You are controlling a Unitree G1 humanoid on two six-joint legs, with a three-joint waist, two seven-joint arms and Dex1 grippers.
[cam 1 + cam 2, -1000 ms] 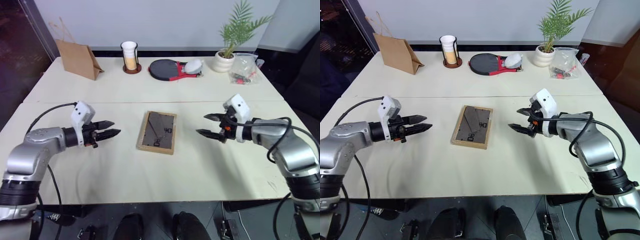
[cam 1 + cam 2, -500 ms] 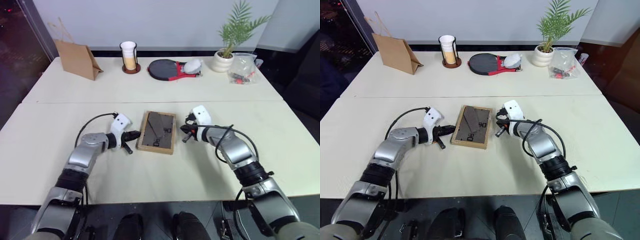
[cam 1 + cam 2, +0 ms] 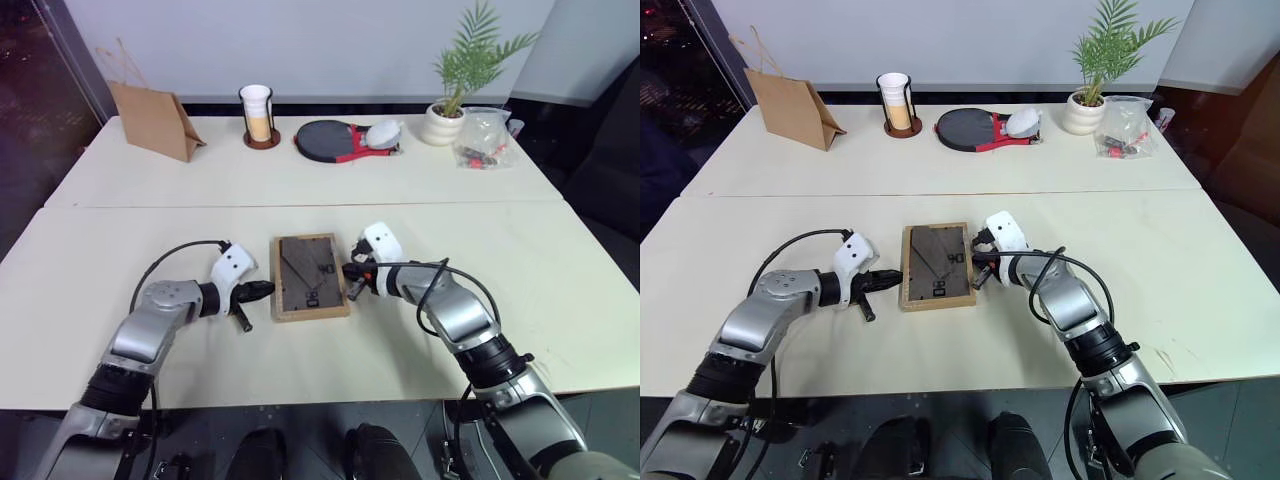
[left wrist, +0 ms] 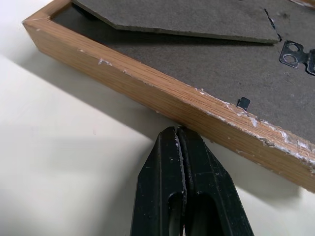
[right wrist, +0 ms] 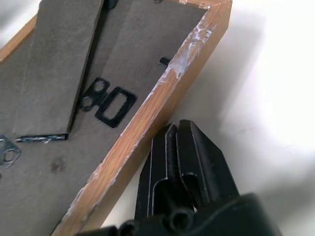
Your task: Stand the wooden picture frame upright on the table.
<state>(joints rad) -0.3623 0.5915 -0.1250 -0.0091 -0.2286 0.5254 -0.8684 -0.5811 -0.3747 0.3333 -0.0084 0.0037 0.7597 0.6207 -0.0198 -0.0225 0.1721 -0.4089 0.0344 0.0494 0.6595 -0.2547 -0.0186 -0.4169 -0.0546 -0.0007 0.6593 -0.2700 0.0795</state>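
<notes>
— What else sits on that table [image 3: 120,230]?

— All at the far edge. A paper bag [image 3: 152,118] at eleven o'clock from the frame [image 3: 311,276], a cup [image 3: 258,112] on a coaster near twelve, a paddle [image 3: 335,139] with a white cloth [image 3: 384,131] just past twelve, then a potted plant [image 3: 458,75] and a clear plastic bag [image 3: 487,138] at one to two. Nothing stands between them and the frame; that stretch is bare.

— The surface?

— Cream-white, with a seam [image 3: 150,207] running across it just behind the frame. Pale wall behind, dark floor at the sides.

— And the frame?

— Lying flat in the middle, grey back up, stand flap [image 4: 177,17] against the back.

— The arms?

— Both reach in low. The left gripper [image 3: 262,289] is at the frame's nine o'clock, fingers pressed together with nothing between them, tips at the wooden edge. The right gripper [image 3: 350,271] is at three o'clock, likewise clenched empty against the opposite edge.
</notes>
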